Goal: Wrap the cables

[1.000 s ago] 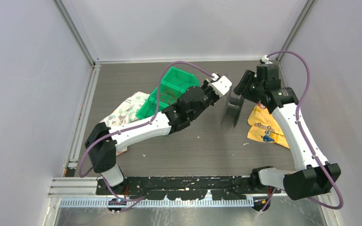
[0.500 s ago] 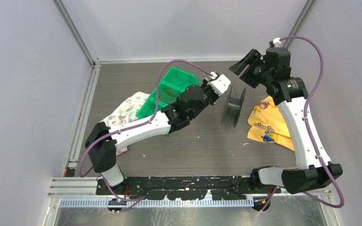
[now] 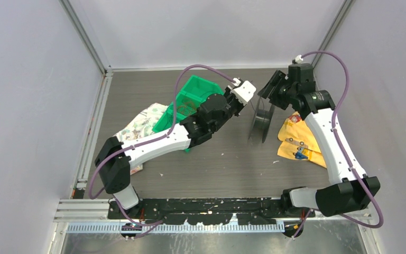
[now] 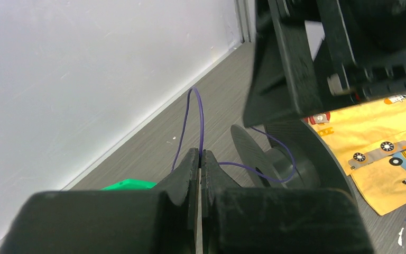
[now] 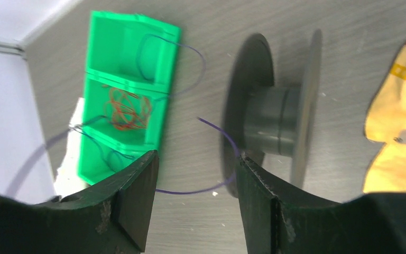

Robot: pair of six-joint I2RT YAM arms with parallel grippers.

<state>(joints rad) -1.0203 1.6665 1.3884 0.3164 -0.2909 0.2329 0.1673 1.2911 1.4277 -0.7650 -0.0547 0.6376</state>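
The right pincer (image 4: 317, 106) hides the top of the spool (image 4: 275, 159); the yellow cloth (image 5: 402, 106) runs off frame.

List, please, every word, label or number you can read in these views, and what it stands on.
No text can be read.
The yellow cloth bears only small printed pictures, its pale patch too blurred to read; the green bin, spool and patterned cloth show no lettering.

Left pincer (image 4: 200, 154) clamped, right pincer (image 5: 195, 161) parted
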